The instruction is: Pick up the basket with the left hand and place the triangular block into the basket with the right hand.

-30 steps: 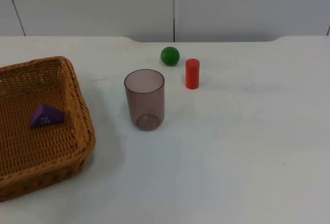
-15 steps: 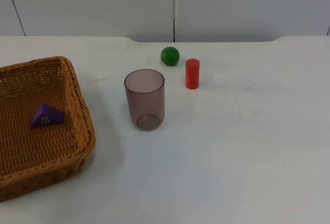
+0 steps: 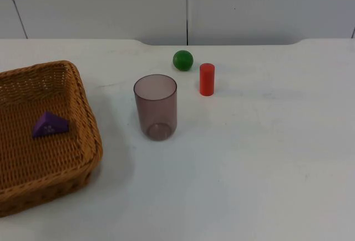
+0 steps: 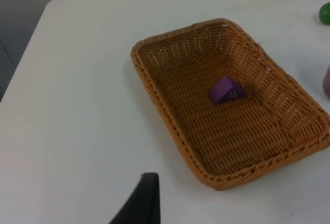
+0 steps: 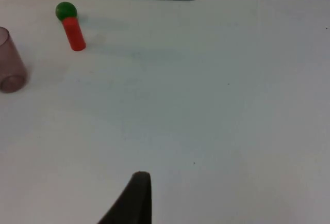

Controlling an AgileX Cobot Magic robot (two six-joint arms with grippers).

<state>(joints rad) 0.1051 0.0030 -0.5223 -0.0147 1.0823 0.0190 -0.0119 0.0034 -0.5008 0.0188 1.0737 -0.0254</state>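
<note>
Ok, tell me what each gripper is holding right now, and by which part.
Nothing is held. The basket sits on the table with the purple triangular block lying inside it, and no fingers touch either.

1. The basket is woven wicker, tan, with a rough ribbed weave.
2. The triangular block looks matt purple, smooth-faced.
3. The cup is smoky see-through plastic.
4. The counter is smooth matt white.
5. The ball has a slight green sheen.

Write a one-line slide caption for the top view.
Purple triangular block lies inside the wicker basket; tinted cup, green ball and red cylinder stand nearby.
</note>
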